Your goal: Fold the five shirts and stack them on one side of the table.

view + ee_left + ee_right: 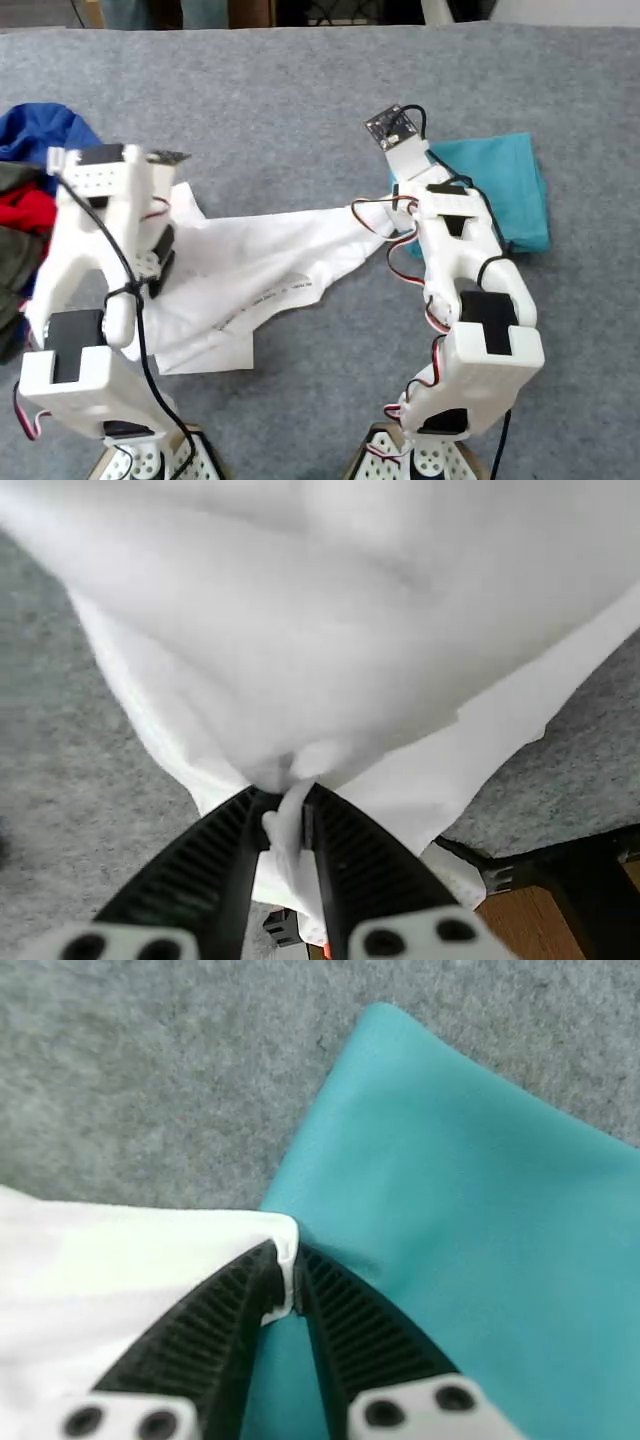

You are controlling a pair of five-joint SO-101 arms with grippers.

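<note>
1. Left gripper (285,815): jaws pinch a fold at the left side of the white shirt (270,265).
2. Right gripper (290,1278): jaws pinch the white shirt's right edge, at the left edge of a folded teal shirt (512,185).
3. White shirt: stretched between both grippers, mid-table (300,90).
4. Unfolded pile (25,200): left table edge.

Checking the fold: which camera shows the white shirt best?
The high view: the white shirt spans the table between both arms. The left wrist view shows the left gripper pinching a bunched fold; the right wrist view, the right gripper pinching an edge beside the teal shirt.
</note>
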